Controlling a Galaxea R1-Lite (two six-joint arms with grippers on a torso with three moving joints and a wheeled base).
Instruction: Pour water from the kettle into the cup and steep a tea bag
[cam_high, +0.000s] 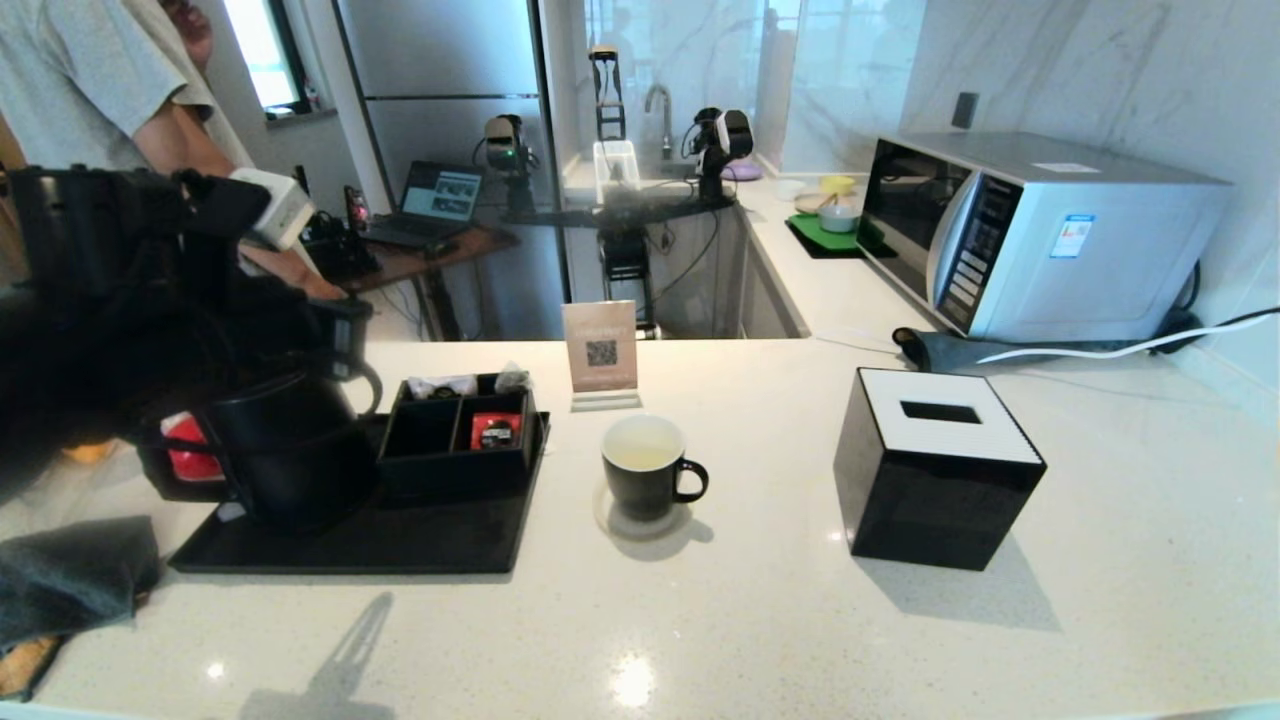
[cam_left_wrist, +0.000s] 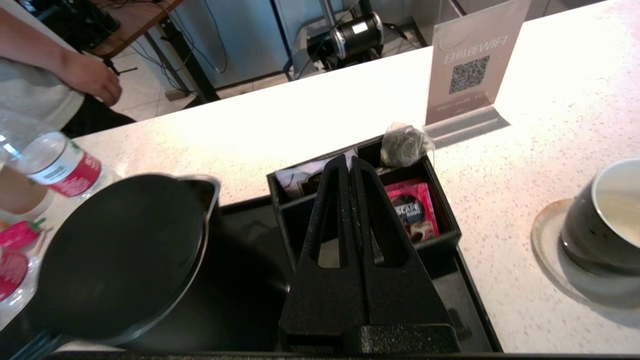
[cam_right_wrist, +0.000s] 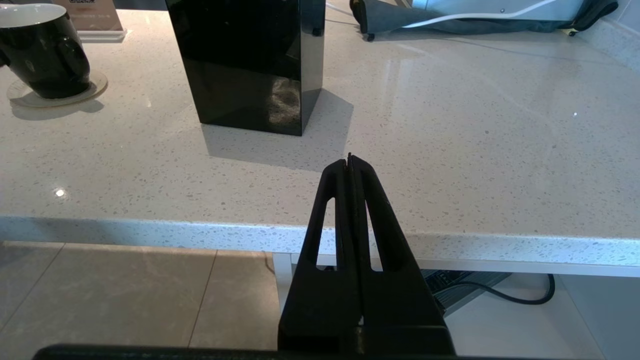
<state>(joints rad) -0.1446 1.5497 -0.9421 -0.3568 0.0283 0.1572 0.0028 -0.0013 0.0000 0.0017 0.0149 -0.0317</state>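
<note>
Left pincer (cam_left_wrist: 349, 162) pressed closed over the organiser (cam_left_wrist: 350, 210), beside the kettle (cam_left_wrist: 120, 255).

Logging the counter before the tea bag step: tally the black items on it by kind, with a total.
Kettle: 1
Cup: 1
Tissue box: 1
Tray: 1
Organizer: 1
Total: 5
</note>
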